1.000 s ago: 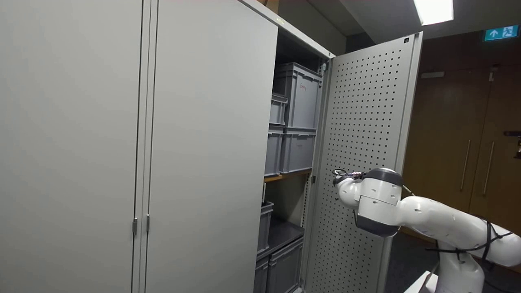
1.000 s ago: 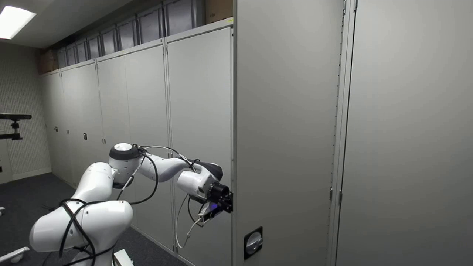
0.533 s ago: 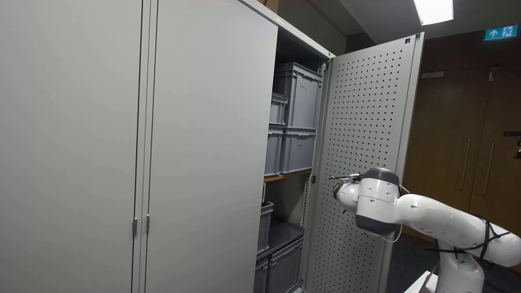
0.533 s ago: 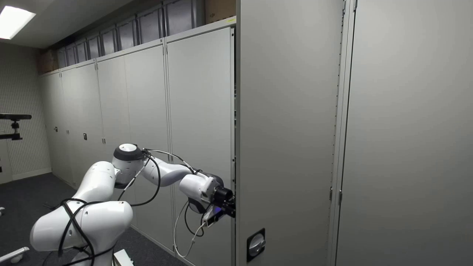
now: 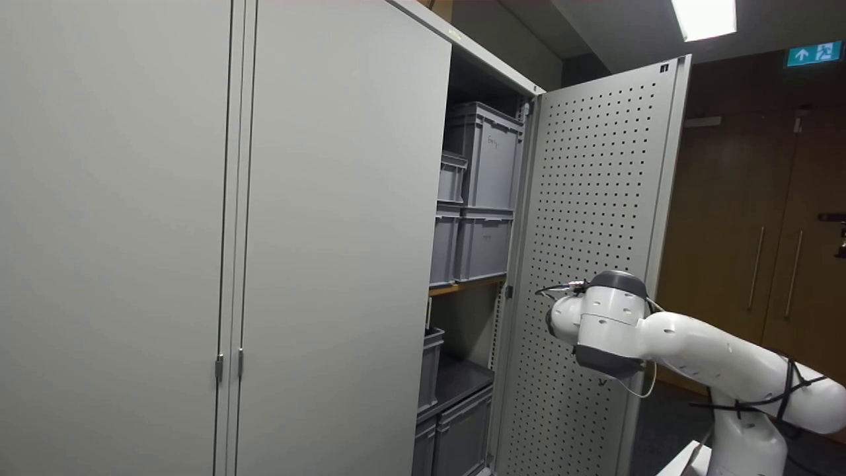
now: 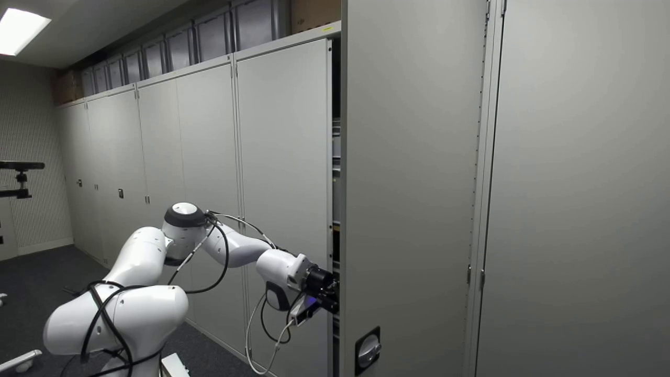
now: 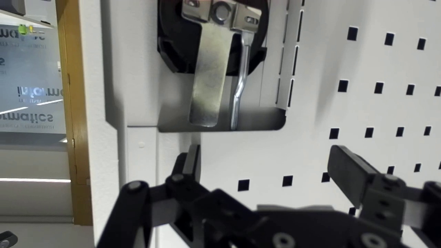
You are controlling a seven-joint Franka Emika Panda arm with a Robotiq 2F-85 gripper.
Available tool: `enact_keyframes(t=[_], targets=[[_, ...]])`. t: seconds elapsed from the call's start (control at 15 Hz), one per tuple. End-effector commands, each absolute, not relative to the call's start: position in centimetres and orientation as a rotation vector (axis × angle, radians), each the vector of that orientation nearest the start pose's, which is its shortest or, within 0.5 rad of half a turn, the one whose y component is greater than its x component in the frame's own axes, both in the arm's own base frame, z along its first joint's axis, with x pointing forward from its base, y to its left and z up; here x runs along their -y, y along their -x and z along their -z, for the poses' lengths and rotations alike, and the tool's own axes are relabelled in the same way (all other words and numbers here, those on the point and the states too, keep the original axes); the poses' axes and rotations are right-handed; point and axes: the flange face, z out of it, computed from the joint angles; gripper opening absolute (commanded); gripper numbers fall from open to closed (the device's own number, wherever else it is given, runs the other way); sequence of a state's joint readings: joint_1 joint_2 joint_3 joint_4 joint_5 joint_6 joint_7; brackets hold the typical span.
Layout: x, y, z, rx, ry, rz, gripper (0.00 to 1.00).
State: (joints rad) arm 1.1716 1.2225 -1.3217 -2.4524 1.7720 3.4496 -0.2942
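Note:
My gripper [image 7: 265, 151] stands open, its black finger pads [image 7: 348, 172] wide apart with nothing between them. It faces the perforated inner side of the grey cabinet door [image 7: 262, 155]. Just beyond the fingers is a latch mechanism, with a flat metal plate [image 7: 210, 75] and a thin rod [image 7: 243, 79] in a cut-out. Whether a finger touches the door cannot be told. In both exterior views the door [image 5: 601, 178] [image 6: 408, 173] stands ajar. The gripper's tips are hidden behind its edge or the arm. A silver handle [image 6: 369, 350] sits on the outer face.
Grey bins [image 5: 486, 244] fill the cabinet shelves behind the door. A shut cabinet door [image 5: 344, 231] stands beside the opening. Cables [image 6: 261, 335] hang from the white arm [image 6: 178, 230]. A camera on a bracket [image 6: 21, 180] is at the far side.
The perforated door has swung a little wider, exposing more of the cabinet's inside. The arm's wrist has moved along with it. The gripper has stayed open.

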Motion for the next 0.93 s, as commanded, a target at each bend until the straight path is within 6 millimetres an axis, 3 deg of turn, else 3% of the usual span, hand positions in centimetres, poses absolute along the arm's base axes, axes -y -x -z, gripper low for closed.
enact_keyframes(t=[0.0,0.87], targets=[[18.7,-39.0,-34.2,1.114,-1.524,-1.252,1.0],[21.2,-38.3,-33.6,1.153,-1.506,-1.21,1.0]])
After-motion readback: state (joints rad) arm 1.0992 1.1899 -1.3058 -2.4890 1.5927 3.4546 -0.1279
